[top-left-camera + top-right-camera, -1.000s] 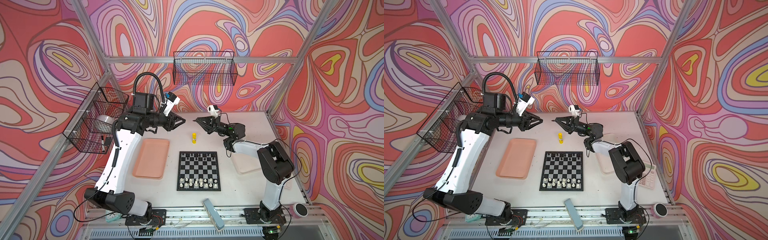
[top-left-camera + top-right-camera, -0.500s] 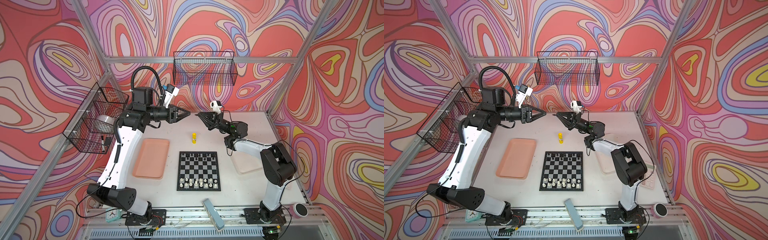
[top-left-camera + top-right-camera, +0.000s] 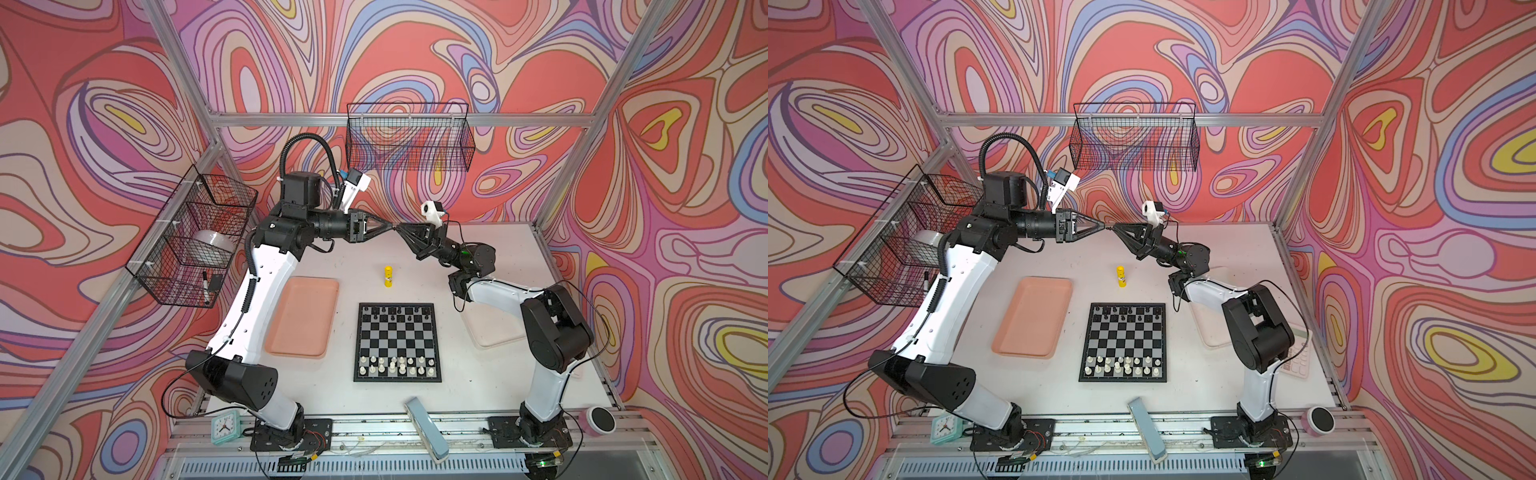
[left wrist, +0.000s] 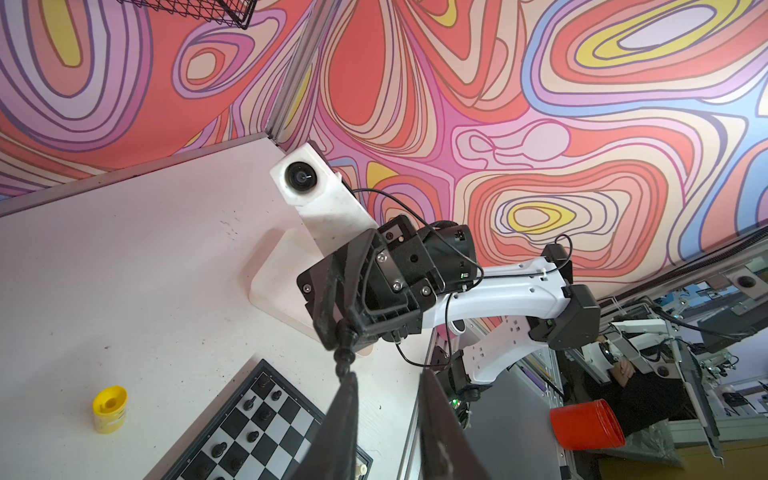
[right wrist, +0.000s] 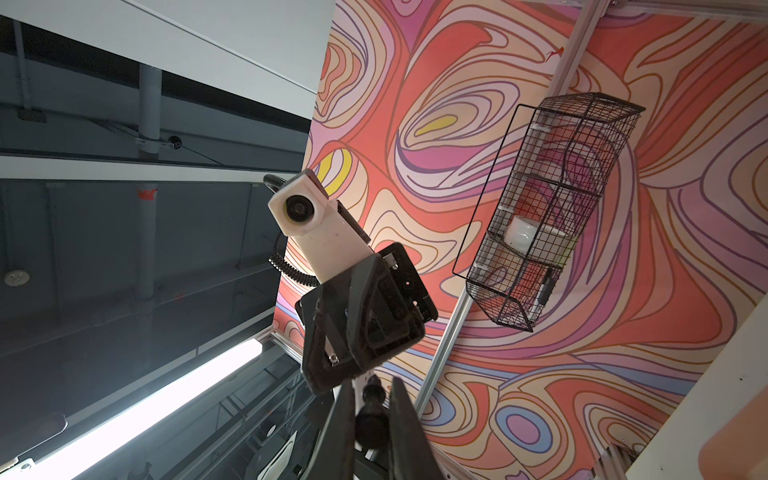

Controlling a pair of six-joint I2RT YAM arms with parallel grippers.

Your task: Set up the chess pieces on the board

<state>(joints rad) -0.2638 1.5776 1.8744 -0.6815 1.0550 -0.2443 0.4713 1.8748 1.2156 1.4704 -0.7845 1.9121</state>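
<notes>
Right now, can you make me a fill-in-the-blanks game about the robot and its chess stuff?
The right gripper pinches a tiny ___ plastic chess piece.
The small cylindrical glue stick is ___.
The flat pink plastic tray lies ___ of the black-and-grey checked chessboard.
Missing words: black, yellow, left.

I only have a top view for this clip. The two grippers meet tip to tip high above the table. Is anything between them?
Observer: Yes. The left wrist view shows the right gripper shut on a black chess piece, one end sticking out of the grip.
Operator: Has the other arm clamped it?
Observer: No. In that view the left gripper has its jaws apart, with the piece's free end beside one finger.
Operator: Which chessman is it?
Observer: Cannot tell. The right wrist view shows only a rounded dark part between the right fingers.
</notes>
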